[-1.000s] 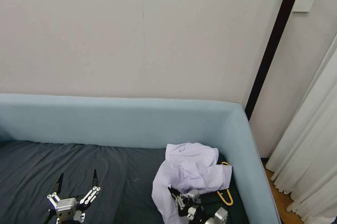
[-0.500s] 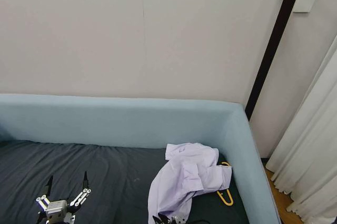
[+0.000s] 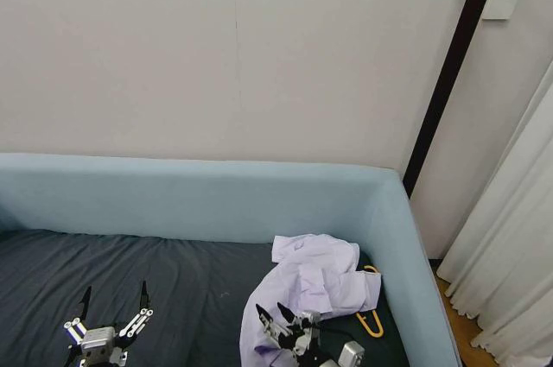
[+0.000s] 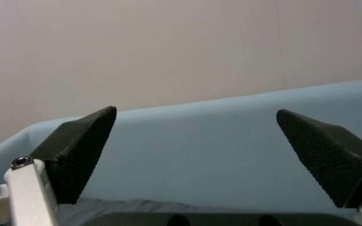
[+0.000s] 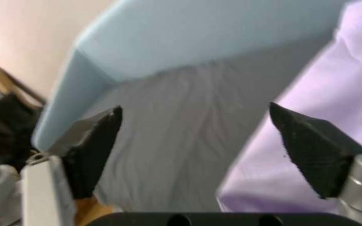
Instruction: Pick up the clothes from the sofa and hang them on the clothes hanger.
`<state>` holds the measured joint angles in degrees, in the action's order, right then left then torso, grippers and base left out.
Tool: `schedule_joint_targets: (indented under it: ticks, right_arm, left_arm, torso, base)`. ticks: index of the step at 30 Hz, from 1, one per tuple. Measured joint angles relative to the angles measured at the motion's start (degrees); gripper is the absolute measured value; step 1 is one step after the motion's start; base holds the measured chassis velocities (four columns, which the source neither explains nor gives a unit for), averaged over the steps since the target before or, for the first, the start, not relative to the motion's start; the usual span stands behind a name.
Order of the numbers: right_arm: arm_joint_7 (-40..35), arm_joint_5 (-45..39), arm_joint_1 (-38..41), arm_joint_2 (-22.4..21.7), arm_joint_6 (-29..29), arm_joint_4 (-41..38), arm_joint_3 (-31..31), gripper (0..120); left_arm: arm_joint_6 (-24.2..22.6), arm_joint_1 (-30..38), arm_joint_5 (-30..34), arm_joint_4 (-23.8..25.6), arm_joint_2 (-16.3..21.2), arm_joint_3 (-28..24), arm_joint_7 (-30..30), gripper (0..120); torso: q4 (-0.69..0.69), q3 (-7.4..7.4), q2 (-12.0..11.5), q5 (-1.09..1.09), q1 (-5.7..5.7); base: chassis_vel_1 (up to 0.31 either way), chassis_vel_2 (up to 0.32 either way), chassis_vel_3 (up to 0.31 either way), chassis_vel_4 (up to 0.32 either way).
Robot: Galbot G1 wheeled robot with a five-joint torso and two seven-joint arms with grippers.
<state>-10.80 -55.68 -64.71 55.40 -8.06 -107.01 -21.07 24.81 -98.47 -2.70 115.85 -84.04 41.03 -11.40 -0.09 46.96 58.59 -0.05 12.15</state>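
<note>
Lilac shirt (image 3: 315, 272) lies tugged forward on sofa (image 3: 216, 199) as right gripper (image 3: 275, 319) returns to its hem, jaws apart, empty. Left gripper (image 3: 115, 294) idles nearby, jaws spread. Pickup likely unsecured.

Black wedge fingers (image 4: 80, 150) (dimpled faces) on silver screwed brackets (image 4: 25, 195).
</note>
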Motion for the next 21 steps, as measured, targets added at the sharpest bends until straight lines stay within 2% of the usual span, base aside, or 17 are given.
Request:
schedule_joint_targets:
  ticks: [4, 5, 8, 11, 15, 21]
  right_arm:
    - [-17.31, -1.18, 2.63, 4.63, 5.74, 3.26, 2.32, 100]
    - [-17.31, -1.18, 2.63, 4.63, 5.74, 3.26, 2.32, 100]
    - [-23.99, -6.06, 5.78, 8.04, 9.78, 8.47, 6.85, 100]
    - [-25.08, -8.07, 7.81, 9.61, 11.87, 12.83, 9.54, 100]
    - [-24.65, -7.01, 10.09, 10.28, 14.29, 19.15, 9.78, 100]
    - [-23.56, -6.41, 11.59, 10.93, 14.85, 22.74, 9.64, 100]
  left_arm:
    - [-0.01, -0.02, -0.72, -0.23, -0.27, -0.89, 0.00, 100]
    - [-0.01, -0.02, -0.72, -0.23, -0.27, -0.89, 0.00, 100]
    - [0.00, -0.03, -0.75, -0.35, 0.10, -0.75, -0.07, 100]
    - [0.00, 0.10, -0.72, -0.74, 0.54, -0.36, -0.12, 100]
    - [-0.07, 0.48, -0.72, -1.30, 0.88, -0.41, -0.15, 100]
    - [-0.24, 0.98, -0.73, -1.76, 0.97, -0.58, -0.15, 100]
  torso:
    - [0.03, 0.00, 0.00, 0.02, 0.00]
    - [0.03, 0.00, 0.00, 0.02, 0.00]
    - [0.03, 0.00, 0.00, 0.01, 0.00]
    - [0.03, 0.00, 0.00, 0.00, 0.01]
    - [0.02, 0.00, 0.00, 0.00, 0.00]
    - [0.02, 0.00, 0.00, 0.00, 0.01]
  base:
    - [0.000, 0.000, 0.000, 0.000]
    - [0.000, 0.000, 0.000, 0.000]
    - [0.000, 0.000, 0.000, 0.000]
    - [0.000, 0.000, 0.000, 0.000]
    - [0.000, 0.000, 0.000, 0.000]
    - [0.000, 0.000, 0.000, 0.000]
